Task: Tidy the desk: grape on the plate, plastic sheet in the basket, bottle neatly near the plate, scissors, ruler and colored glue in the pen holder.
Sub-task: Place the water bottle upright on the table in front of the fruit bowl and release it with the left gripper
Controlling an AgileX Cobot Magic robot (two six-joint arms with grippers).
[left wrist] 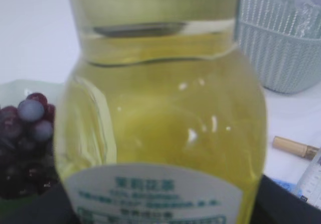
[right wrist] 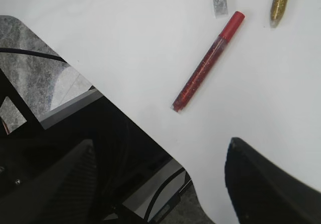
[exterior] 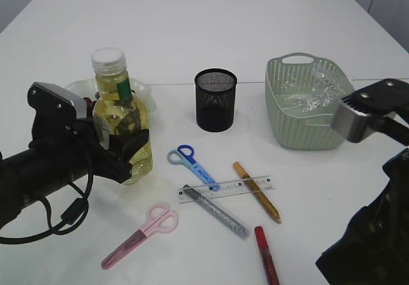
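- The left hand (exterior: 124, 147) is closed around the lower part of the bottle (exterior: 121, 115), which is full of yellow liquid and has a white cap.
- The bottle is held upright above the left side of the table (exterior: 192, 36), right in front of the plate (exterior: 142, 93).
- The grapes (left wrist: 27, 128) are already on the plate, just behind the bottle and a bit to its left.
- The step now seems to be putting the bottle down neatly near the plate.
- To do it well, the left hand should keep the bottle straight up, so it does not tip.
- It should not push the bottle into the plate, or the grapes could roll off.
- The bottle's bottom should sit flat on the table before the hand opens.
- Then the hand should open slowly and back away without bumping the bottle.
- The right hand (exterior: 358, 115) is open wide and holds nothing. It hangs on the right, well in front of the green basket (exterior: 281, 115).
- The plastic sheet (exterior: 316, 90) is already in the basket.
- The blue scissors (exterior: 192, 163), pink scissors (exterior: 142, 234), ruler (exterior: 239, 186) and glue sticks, like the red glue stick (right wrist: 208, 61), lie on the table near the black pen holder (exterior: 215, 100). They are for later.
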